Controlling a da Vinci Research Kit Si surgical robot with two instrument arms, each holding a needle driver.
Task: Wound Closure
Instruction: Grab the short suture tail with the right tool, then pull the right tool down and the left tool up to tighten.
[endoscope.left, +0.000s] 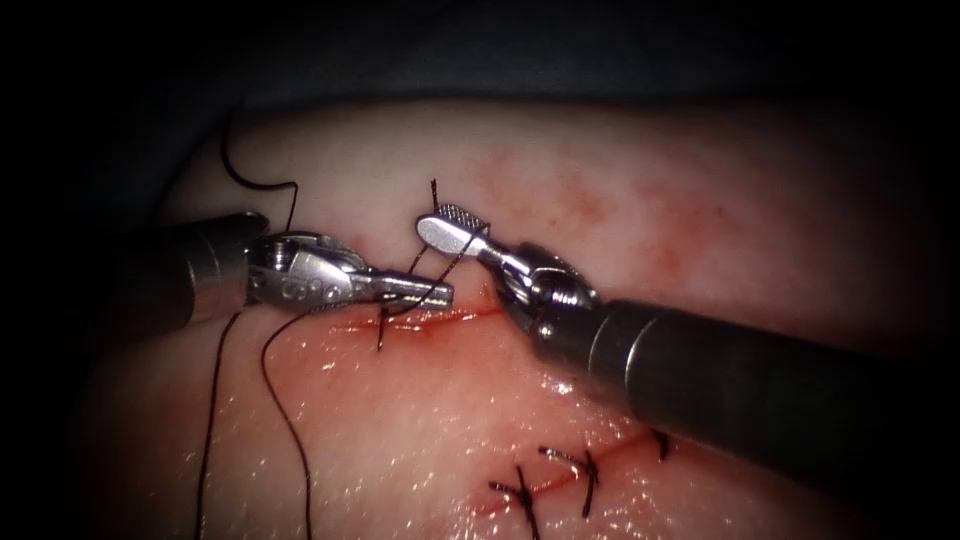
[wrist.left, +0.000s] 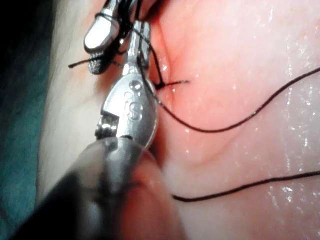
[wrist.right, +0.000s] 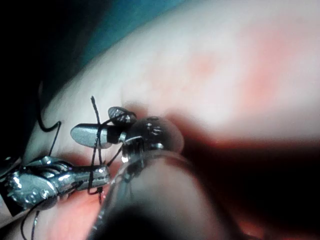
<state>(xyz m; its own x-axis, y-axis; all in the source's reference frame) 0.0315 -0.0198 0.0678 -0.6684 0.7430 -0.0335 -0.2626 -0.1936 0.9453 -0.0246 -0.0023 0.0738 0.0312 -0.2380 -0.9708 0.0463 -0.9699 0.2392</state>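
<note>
Dark cloth rings the pale tissue (endoscope.left: 620, 180), which spans most of the endoscope frame. Cut (endoscope.left: 440, 318) runs across centre, red fluid (endoscope.left: 400, 380) pooled along and below it. Finished stitches (endoscope.left: 560, 478) sit lower right of centre.

Left tool (endoscope.left: 425, 291) enters from the left — jaws closed, pinching thread (endoscope.left: 283, 420) just above the cut. From there the strand trails down the lower left of the frame; another length curls at upper left.

Right tool (endoscope.left: 452, 226) comes in from the lower right, tip at upper centre. Jaws parted, thread wrapped around them — gripping nothing that I can make out. A short thread end (endoscope.left: 434, 190) sticks up just above its tip.

Needle: cannot tell where it is.

Left wrist view: left tool (wrist.left: 141, 42) closed on thread (wrist.left: 225, 125) at the cut.
</note>
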